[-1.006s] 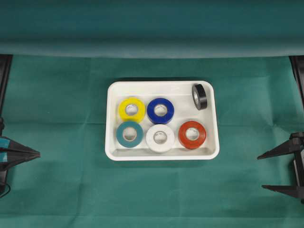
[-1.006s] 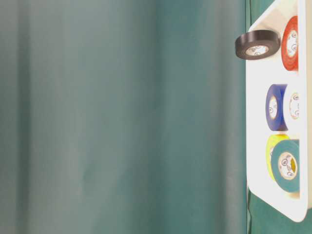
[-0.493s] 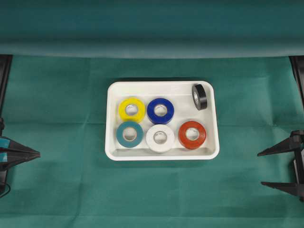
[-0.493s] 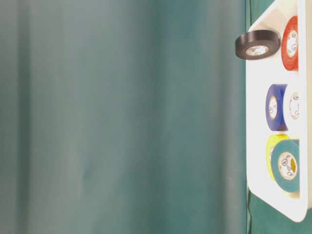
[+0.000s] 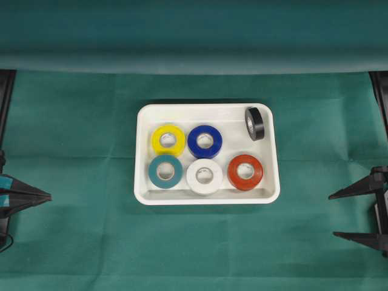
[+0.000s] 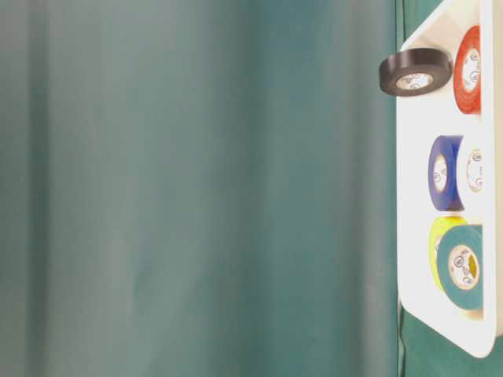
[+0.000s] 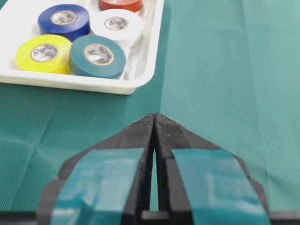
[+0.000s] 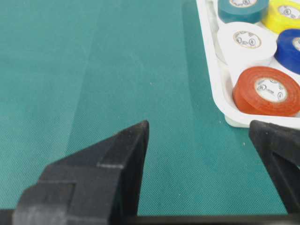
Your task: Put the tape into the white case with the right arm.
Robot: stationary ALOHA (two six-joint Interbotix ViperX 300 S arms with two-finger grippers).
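Nothing is changing across the last second: both arms are sitting where they were and every roll is lying exactly as before. I am reading that as the job being finished, since no tape is showing on the cloth outside the tray.

Nearest, at about 8 o'clock in the overhead view, the left gripper (image 5: 48,196) with its blue strips is resting with its fingers pressed together, holding nothing. At about 4 o'clock the right gripper (image 5: 332,217) is waiting with its fingers spread wide and bare, well apart from the tray.

In the middle, the white case (image 5: 206,107) is holding six rolls. Lying flat are the teal roll (image 5: 165,171) at 7 o'clock, the white roll (image 5: 205,176) at 6, the red roll (image 5: 245,172) at 5, the yellow roll (image 5: 168,140) at 10 and the blue roll (image 5: 205,141) near the centre. The black roll (image 5: 254,123) is standing on its edge at 1 o'clock, seemingly leaning on the rim; it may tip flat if nudged.

The green cloth (image 5: 79,121) is covering the whole table, lightly creased. Farthest off, at 12 o'clock, a green curtain (image 5: 194,30) is closing off the room.
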